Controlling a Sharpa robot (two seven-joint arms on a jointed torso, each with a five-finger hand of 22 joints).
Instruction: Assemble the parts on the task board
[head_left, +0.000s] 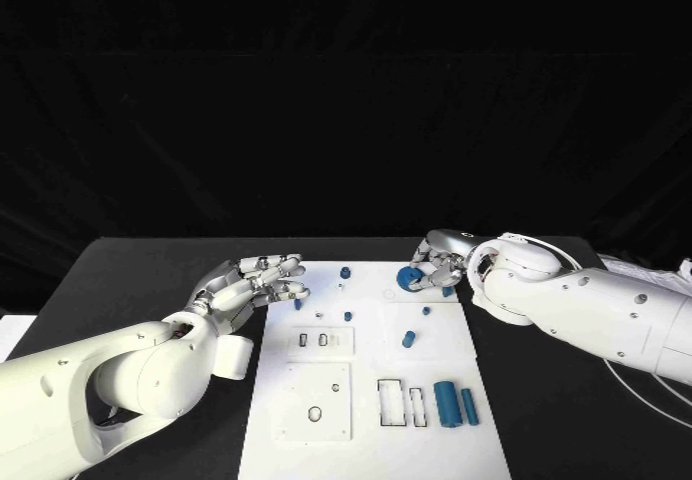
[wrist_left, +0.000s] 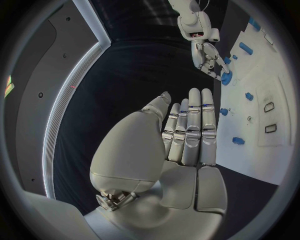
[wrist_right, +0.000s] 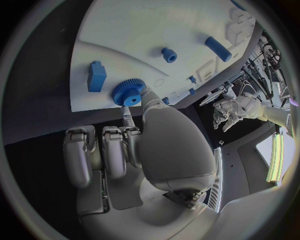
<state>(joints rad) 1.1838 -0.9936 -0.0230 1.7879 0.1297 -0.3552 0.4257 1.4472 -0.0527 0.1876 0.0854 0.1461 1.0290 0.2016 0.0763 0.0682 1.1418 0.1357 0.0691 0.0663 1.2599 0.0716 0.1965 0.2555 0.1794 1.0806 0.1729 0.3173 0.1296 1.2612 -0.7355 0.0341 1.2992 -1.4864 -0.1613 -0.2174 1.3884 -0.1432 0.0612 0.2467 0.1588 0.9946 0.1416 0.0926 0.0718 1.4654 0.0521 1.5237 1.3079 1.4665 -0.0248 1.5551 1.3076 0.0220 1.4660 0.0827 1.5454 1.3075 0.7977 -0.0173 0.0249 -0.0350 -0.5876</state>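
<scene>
Pinching a toothed blue plastic gear wheel (head_left: 410, 277) at the far right corner of the flat white task board (head_left: 372, 420), the right silver jointed hand (head_left: 440, 262) holds it between thumb and a fingertip, its other fingers curled in.

Just left of the board's upper edge in the head view, the left silver jointed hand (head_left: 257, 284) is released, fingers straight, side by side and holding nothing. The gear (wrist_right: 129, 92) has a ridged rim and a round centre hole, and a blocky blue rectangular part (wrist_right: 96, 76) lies near it on the smooth matte plate. Toward the lower right of the head view, a large blue cylinder (head_left: 449, 403) and a slimmer blue rod (head_left: 469, 403) lie side by side next to dark rectangular cut-outs. A short blue peg (head_left: 408, 339) lies mid-board.
</scene>
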